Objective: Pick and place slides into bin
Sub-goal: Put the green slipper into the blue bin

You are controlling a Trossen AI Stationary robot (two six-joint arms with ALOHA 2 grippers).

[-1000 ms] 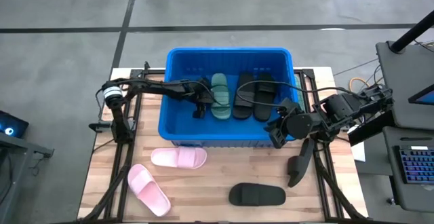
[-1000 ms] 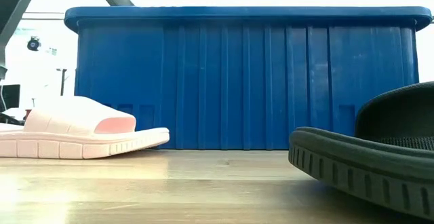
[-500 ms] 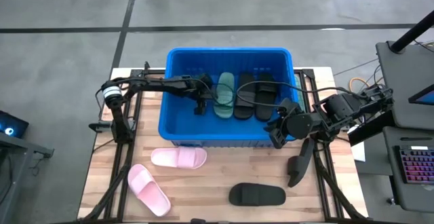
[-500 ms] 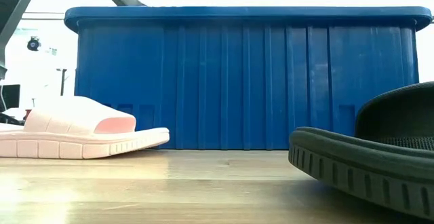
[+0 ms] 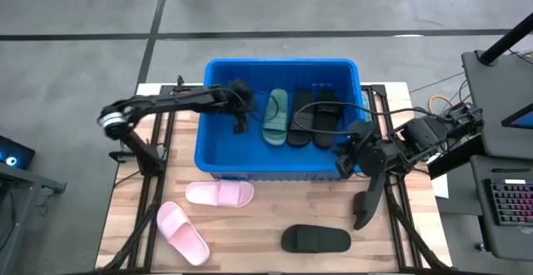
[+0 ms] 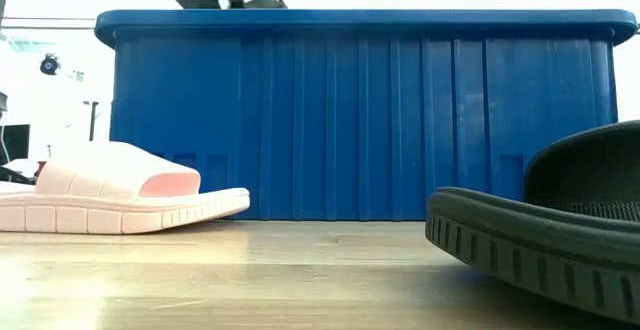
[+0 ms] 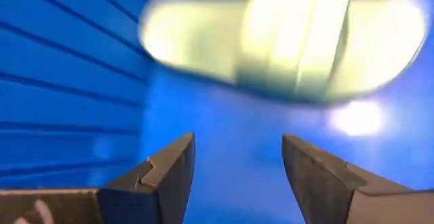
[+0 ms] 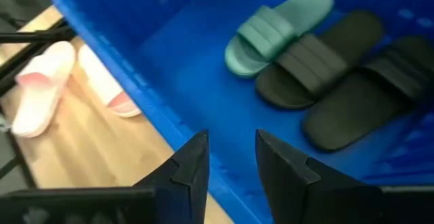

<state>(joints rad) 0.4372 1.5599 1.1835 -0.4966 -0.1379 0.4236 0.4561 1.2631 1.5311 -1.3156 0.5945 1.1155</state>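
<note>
The blue bin stands at the middle of the table. On its floor a sage green slide lies beside two black slides, all sole down. My left gripper hangs open and empty over the bin's left half, a little left of the green slide. My right gripper hovers open and empty over the bin's near right corner, looking in at the slides. Two pink slides and two black slides lie on the table in front of the bin.
The bin's rolled rim and ribbed walls stand well above the table. In the low view the nearer pink slide lies at the left and a black slide at the right. Bare wood lies between them.
My left gripper has risen from the bin's floor beside the green slide and drawn back toward the bin's left wall, staying open and empty; its arm now shows above the rim in the low view. The green slide stays on the floor.
</note>
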